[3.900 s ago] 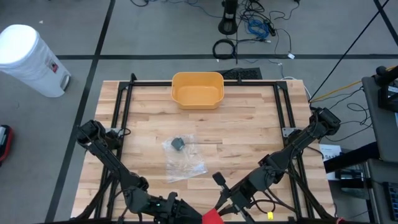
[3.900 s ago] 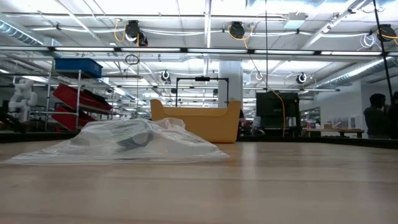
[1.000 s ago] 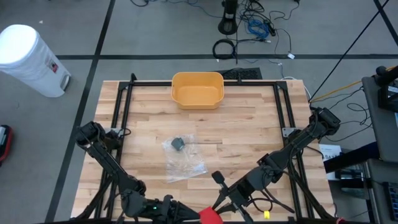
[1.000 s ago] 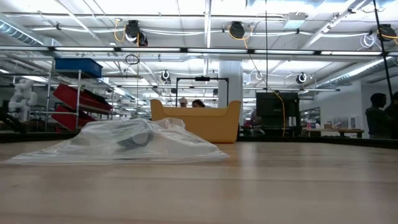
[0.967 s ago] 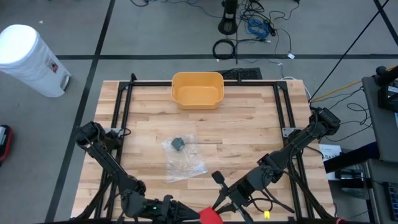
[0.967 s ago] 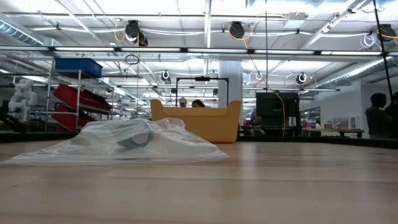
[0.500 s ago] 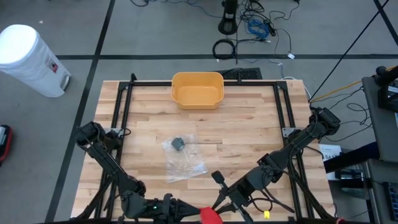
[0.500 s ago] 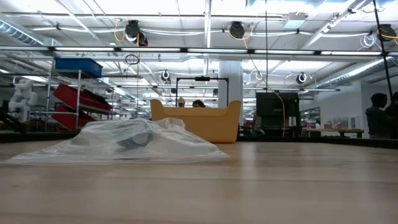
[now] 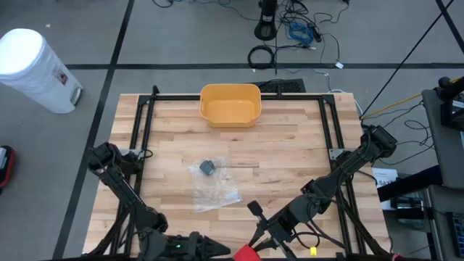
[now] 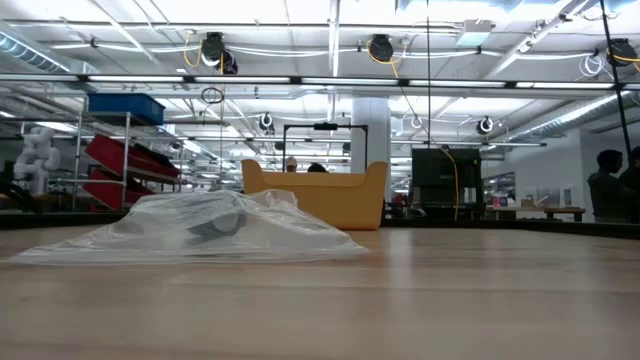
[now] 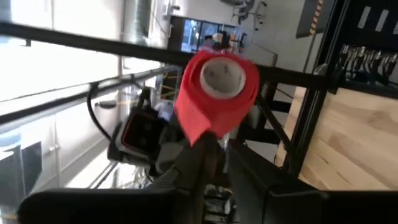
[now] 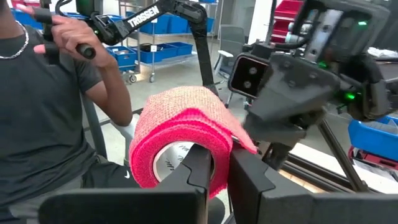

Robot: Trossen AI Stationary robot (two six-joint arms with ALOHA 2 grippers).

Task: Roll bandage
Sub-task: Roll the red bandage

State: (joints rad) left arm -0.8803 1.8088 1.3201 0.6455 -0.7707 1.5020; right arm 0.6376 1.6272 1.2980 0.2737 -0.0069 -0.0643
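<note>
The bandage roll (image 12: 180, 146) is bright red with a white middle. The tub (image 9: 230, 104) is yellow. The table (image 9: 290, 156) is light brown wood. The bag (image 9: 214, 185) is see-through, with a small grey thing (image 9: 208, 167) inside.

Both pincers sit just above the high view's bottom edge; the red bandage roll (image 9: 245, 253) shows only partly there.
</note>
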